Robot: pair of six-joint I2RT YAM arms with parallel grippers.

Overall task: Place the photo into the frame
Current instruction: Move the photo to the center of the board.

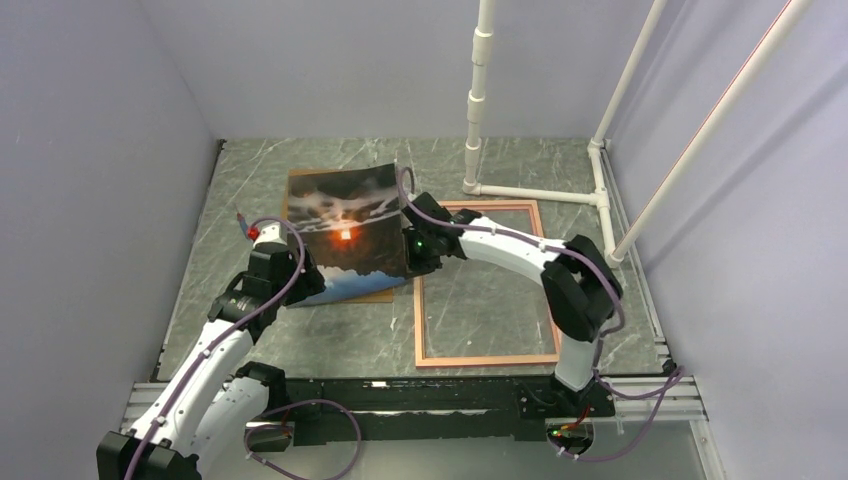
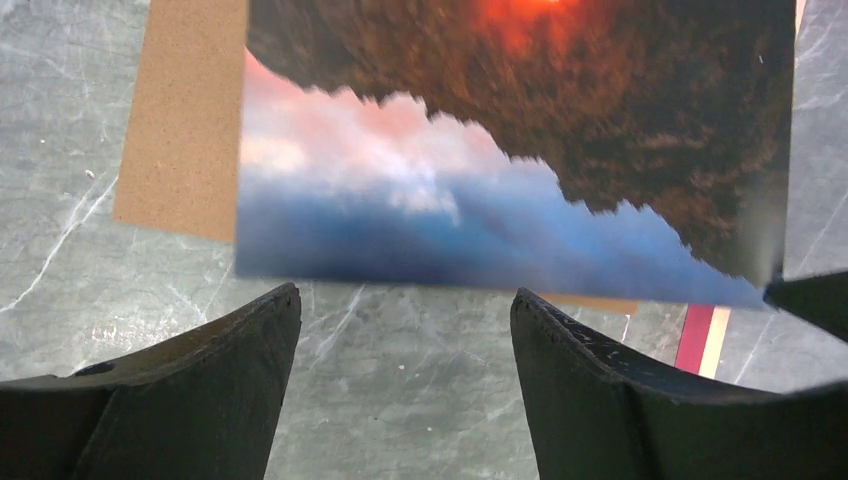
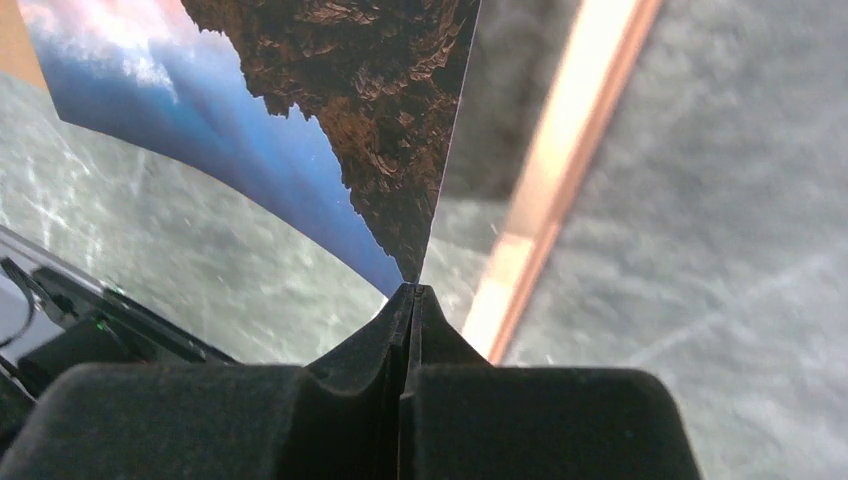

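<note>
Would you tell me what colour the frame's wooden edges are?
Reddish-pink frame, clearest in the top external view.

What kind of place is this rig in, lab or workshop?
Probably a lab robot cell: plain grey walls box in a marble-look table, white pipes stand at the back right, and the left arm and right arm are bolted at its near edge.

The tilted photo (image 1: 345, 225) is left of the table's (image 1: 250, 170) middle. White pipes (image 1: 530, 192) crowd the far right corner; the frame's (image 1: 485, 360) inside lies open.
</note>
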